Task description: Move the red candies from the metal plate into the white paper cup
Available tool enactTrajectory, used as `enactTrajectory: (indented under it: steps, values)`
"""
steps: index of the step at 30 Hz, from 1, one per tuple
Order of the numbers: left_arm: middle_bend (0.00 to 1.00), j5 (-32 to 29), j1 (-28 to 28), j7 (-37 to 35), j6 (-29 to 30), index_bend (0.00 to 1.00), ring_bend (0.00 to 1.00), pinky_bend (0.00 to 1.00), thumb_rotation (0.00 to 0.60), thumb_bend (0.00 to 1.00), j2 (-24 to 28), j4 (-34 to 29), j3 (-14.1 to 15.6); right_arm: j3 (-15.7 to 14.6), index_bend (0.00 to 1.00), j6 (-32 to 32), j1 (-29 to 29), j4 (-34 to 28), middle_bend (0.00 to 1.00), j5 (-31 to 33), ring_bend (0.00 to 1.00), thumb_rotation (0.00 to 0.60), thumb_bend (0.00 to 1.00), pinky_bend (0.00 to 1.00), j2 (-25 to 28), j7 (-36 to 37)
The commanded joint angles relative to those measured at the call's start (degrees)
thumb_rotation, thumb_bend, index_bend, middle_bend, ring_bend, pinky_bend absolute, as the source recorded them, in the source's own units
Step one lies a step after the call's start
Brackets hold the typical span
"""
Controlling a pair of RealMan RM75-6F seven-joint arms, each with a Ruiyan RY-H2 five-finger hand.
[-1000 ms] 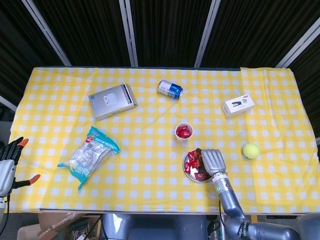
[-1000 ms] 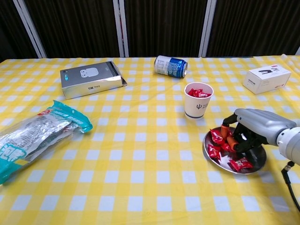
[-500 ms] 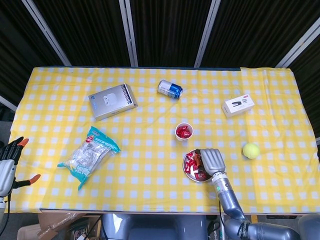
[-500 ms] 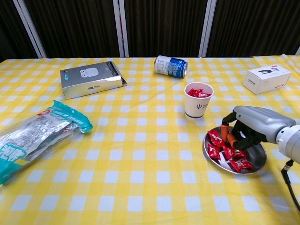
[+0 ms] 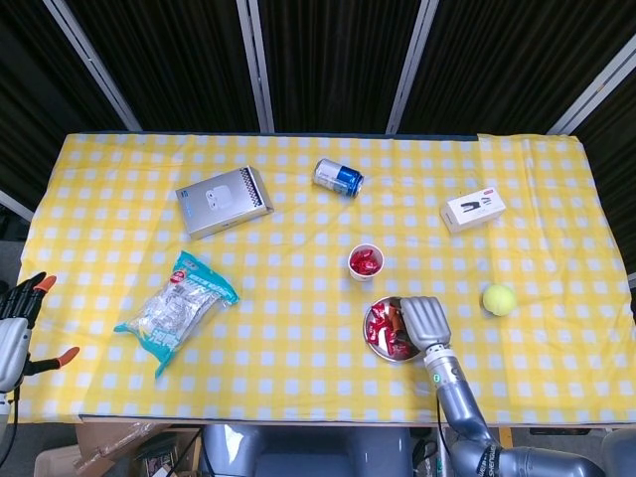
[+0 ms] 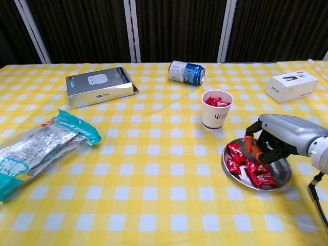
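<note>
The metal plate (image 5: 370,336) (image 6: 282,170) lies near the table's front edge, right of centre, with several red candies (image 5: 381,320) (image 6: 260,173) in it. My right hand (image 5: 422,320) (image 6: 282,136) hovers over the plate's right half, its fingers (image 6: 249,144) curled down toward the candies. Whether a candy sits between them is hidden. The white paper cup (image 5: 366,261) (image 6: 217,110) stands upright just beyond the plate and holds red candies. My left hand (image 5: 15,323) hangs off the table's left edge with its fingers apart, holding nothing.
A blue can (image 5: 339,177) lies on its side behind the cup. A grey box (image 5: 225,201) and a snack bag (image 5: 174,311) are on the left. On the right are a white box (image 5: 473,210) and a tennis ball (image 5: 499,299).
My right hand has lifted slightly above the plate. The candies under it have shifted a little. The left hand has not moved.
</note>
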Motion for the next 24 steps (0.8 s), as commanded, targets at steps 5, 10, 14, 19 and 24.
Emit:
enactTrajectory:
  steps: [5,10,14,19,24]
  values:
    - [0.00,0.26,0.09,-0.17,0.25,0.00,0.00,0.00,0.600,0.04,-0.06,0.28,0.04,0.01,0.58,0.36,-0.31,-0.75,0.83,-0.27,0.84,0.600,0.39,0.95,0.44,-0.36]
    - [0.00,0.36,0.14,-0.23,0.37,0.00,0.00,0.00,0.600,0.04,-0.12,0.48,0.05,0.32,0.58,0.94,-0.35,-1.75,0.83,-0.82,0.84,0.600,0.39,0.95,0.97,-0.82]
    - [0.00,0.47,0.16,-0.32,0.43,0.00,0.00,0.00,0.600,0.04,-0.15,0.56,0.06,1.00,0.58,1.56,-0.13,-3.02,0.83,-1.22,0.84,0.600,0.39,0.95,1.72,-1.53]
    - [0.00,0.36,0.07,-0.13,0.30,0.00,0.00,0.00,0.600,0.04,-0.13,0.25,0.00,2.91,0.58,2.50,0.69,-5.61,0.83,-1.39,0.84,0.600,0.39,0.95,3.34,-2.98]
    - [0.00,0.15,0.03,-0.18,0.04,0.00,0.00,0.00,0.600,0.04,-0.06,0.20,0.02,5.37,0.58,2.85,2.34,-8.47,0.83,-1.15,0.84,0.600,0.39,0.95,5.02,-5.21]
